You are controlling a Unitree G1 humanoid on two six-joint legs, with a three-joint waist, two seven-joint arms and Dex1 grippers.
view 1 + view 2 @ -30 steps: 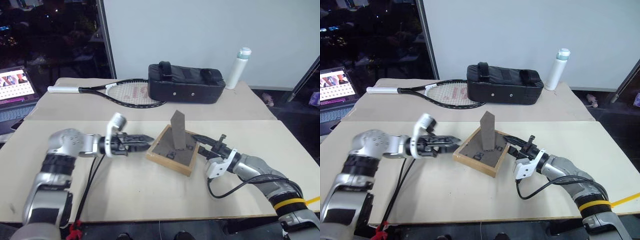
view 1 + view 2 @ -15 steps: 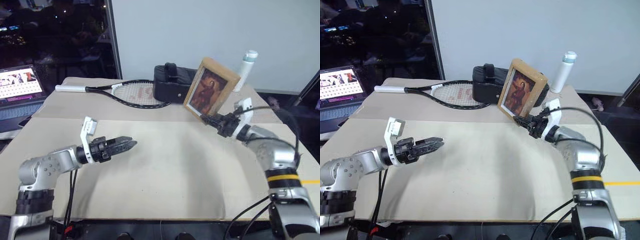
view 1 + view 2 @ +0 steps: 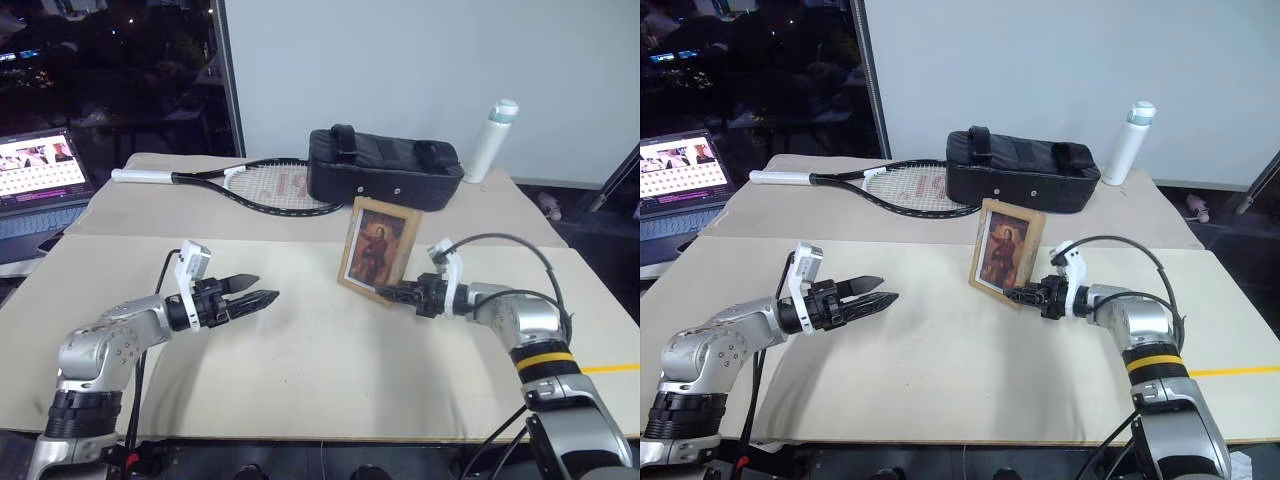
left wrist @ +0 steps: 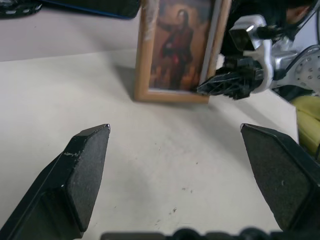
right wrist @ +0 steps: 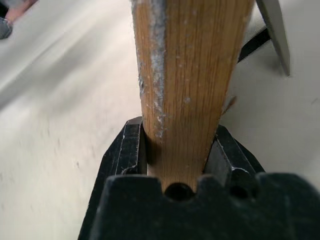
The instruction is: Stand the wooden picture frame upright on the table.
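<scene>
Upright on the smooth beige tabletop, the rectangular light-wood picture frame shows its reddish-brown portrait. Its grainy lower edge is pinched by the right claw. Well apart, the left claw hovers with its black wedge-shaped fingers spread, holding nothing.

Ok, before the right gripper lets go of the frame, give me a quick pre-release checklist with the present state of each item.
1. Small light-wood picture frame upright, picture facing the robot: ok.
2. Frame's bottom edge down on the beige table: looks so, contact not certain, cannot tell.
3. Fold-out stand behind the frame open and bearing: hidden, cannot tell.
4. Right gripper shut on the frame's lower right edge: ok.
5. Left gripper open, apart from the frame: ok.
6. Black bag and tennis racket well behind the frame: ok.
</scene>
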